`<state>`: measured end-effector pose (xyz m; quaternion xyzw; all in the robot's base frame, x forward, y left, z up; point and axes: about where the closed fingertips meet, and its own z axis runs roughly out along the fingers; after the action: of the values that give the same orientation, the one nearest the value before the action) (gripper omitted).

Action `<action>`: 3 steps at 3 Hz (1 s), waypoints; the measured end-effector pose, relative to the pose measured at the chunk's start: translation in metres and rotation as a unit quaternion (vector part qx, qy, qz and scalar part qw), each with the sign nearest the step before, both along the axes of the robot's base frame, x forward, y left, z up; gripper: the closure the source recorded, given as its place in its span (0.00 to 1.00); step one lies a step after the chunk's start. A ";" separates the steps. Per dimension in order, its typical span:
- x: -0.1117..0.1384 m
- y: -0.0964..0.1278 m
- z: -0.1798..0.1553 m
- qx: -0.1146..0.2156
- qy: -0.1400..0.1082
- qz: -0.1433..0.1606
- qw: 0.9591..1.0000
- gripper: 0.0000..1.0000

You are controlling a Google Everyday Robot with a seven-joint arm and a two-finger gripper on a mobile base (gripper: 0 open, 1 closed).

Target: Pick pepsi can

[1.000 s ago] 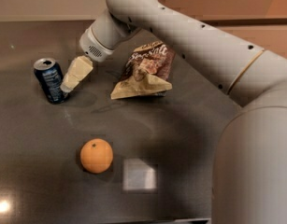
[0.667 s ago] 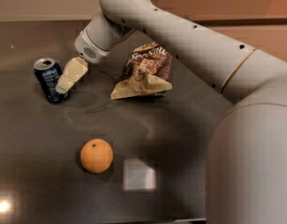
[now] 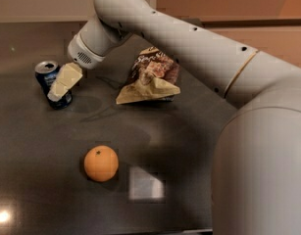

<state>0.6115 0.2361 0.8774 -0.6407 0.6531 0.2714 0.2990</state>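
Gripper (image 3: 62, 82) just slid left onto the pepsi can (image 3: 45, 75), covering its right side, can't tell if it's clamped yet though.

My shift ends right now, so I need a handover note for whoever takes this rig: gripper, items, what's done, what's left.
Gripper: at the left in view, low over the table, overlapping the side of the pepsi can; can't tell if it's clamped yet.
Pepsi can: upright on the table, not lifted.
Orange nearer the front and snack bag mid-table, both apart from the can.
Done: reach to the can.
Left: make sure of the grip, then lift.
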 end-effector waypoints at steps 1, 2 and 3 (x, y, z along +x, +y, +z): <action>-0.009 0.010 0.005 0.009 -0.005 0.014 1.000 0.00; -0.017 0.016 0.009 0.017 -0.006 0.027 0.999 0.18; -0.024 0.019 0.011 0.022 -0.005 0.037 0.999 0.41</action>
<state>0.5874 0.2552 0.8884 -0.6591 0.6214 0.2932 0.3058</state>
